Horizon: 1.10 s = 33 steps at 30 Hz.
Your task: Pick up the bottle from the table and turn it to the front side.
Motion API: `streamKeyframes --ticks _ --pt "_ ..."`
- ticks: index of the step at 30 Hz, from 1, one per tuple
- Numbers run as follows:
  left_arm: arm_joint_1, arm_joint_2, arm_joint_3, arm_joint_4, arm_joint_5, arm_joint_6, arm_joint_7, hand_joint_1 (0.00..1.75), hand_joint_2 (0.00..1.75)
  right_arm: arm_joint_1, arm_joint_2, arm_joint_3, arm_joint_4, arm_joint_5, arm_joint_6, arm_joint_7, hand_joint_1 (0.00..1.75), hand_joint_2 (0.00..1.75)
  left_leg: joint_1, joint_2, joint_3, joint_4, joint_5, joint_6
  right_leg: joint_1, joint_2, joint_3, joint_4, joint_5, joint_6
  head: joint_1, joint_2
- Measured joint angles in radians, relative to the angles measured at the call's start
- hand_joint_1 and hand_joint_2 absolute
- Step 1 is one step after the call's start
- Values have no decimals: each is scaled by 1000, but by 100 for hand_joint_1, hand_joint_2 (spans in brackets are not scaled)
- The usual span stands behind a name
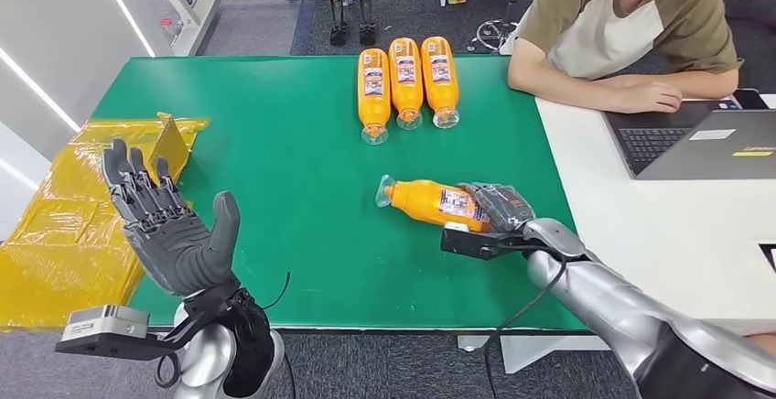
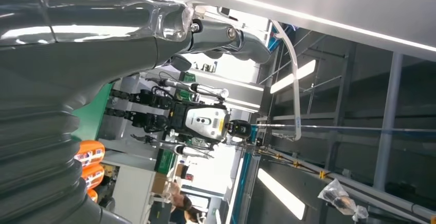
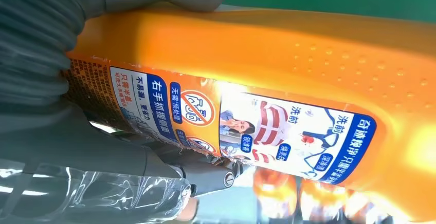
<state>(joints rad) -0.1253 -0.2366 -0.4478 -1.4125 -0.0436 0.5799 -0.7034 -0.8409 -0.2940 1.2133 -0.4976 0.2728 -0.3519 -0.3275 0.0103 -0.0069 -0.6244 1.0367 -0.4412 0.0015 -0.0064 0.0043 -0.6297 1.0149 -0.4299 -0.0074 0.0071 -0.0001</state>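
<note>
Two hands: right hand (image 1: 499, 209) grips the orange plastic bottle (image 1: 430, 202) above the green tabletop (image 1: 284, 188); left hand (image 1: 169, 225) raised, fingers spread.

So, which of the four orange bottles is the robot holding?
The lone bottle near the table's front, gripped by the right hand. The other three lie side by side at the far edge, untouched.

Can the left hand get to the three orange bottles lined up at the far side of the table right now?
Probably yes: the left hand is raised, holding nothing, and bare green table lies between it and the three bottles. Whether the arm stretches that far is unclear.
</note>
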Motion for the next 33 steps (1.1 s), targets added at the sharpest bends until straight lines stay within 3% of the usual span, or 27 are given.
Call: streamKeyframes --ticks 3,6,9,11,15,19,24,33 --pt "-8 2 -9 11 16 6 0 0 175 80 18 -84 -56 -2 -198 -40 175 175 0 0 0 0 0 0 0 0 0 0 0 0 0 0" --pt "-9 -6 -16 24 8 -15 0 0 175 186 64 -231 -150 140 -308 -126 175 175 1 2 0 -1 -1 -2 1 2 0 0 -1 -1 0 0" --pt "-10 -15 -17 42 13 -52 0 0 175 311 137 -437 -273 297 -320 -218 175 175 2 1 1 -1 -2 -3 1 1 -1 0 -2 -2 0 0" --pt "-13 -21 -18 62 21 -92 0 0 175 392 197 -550 -351 329 -320 -265 175 175 2 -2 0 -2 -2 -3 2 -2 0 1 -4 -3 0 0" --pt "-33 -28 -18 164 23 -194 0 0 175 521 304 -699 -478 372 -320 -302 175 175 2 -3 1 -2 -2 -4 2 -2 0 1 -5 -3 0 0" --pt "-83 -42 -18 326 6 -236 4 0 175 587 360 -725 -548 408 -320 -248 175 175 1 0 1 -2 -2 -4 1 0 -1 1 -5 -3 0 0" --pt "-120 -55 -18 468 -6 -300 19 0 175 614 391 -705 -600 436 -318 -174 175 175 1 1 1 -2 -2 -4 1 1 -1 1 -4 -3 0 0" --pt "-153 -67 -18 531 -44 -361 6 0 175 623 392 -656 -616 465 -249 -85 175 175 1 1 1 -2 -3 -4 1 1 -1 1 -4 -3 0 0"
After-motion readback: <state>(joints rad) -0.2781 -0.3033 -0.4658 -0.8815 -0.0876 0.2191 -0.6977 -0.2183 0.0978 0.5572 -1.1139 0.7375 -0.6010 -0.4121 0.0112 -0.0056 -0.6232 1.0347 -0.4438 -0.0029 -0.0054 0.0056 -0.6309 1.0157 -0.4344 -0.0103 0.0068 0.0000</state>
